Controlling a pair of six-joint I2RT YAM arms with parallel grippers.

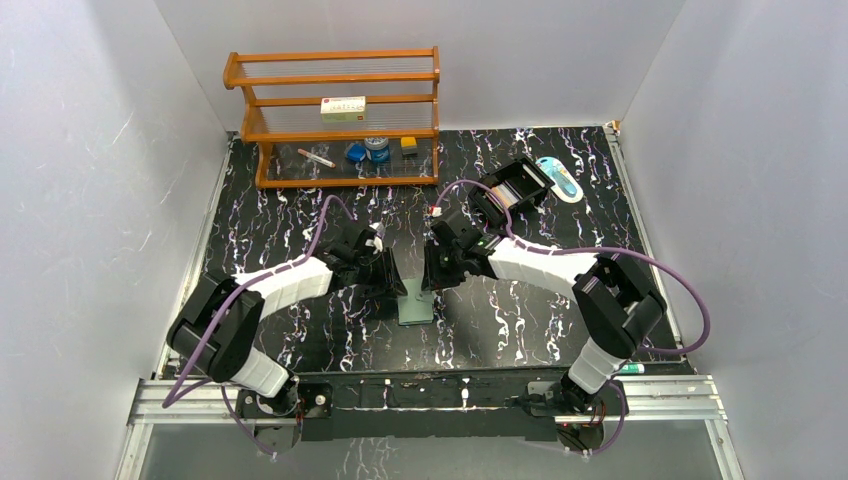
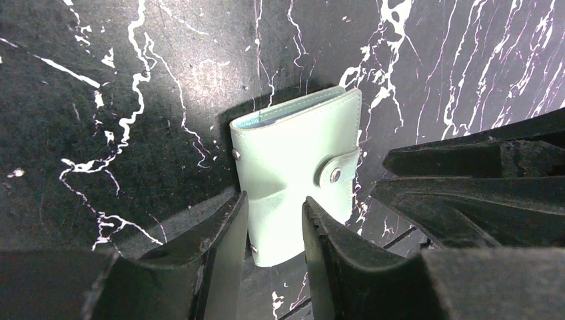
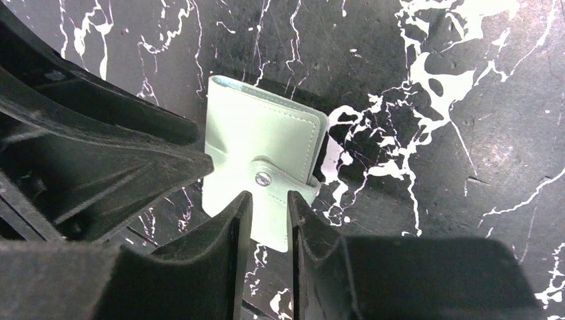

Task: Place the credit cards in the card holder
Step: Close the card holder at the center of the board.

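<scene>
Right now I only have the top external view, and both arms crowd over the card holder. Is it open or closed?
Observer: Closed. The left wrist view shows the card holder lying flat on the table, its snap tab buttoned across the front.
Operator: Is either gripper clamped on it?
Observer: No. The left gripper has its jaws apart above the holder's far end, not pinching it. The right gripper is the same, just short of the snap tab.
Operator: Anything sticking out of it?
Observer: Only a pale blue inner edge along the far side.
</scene>
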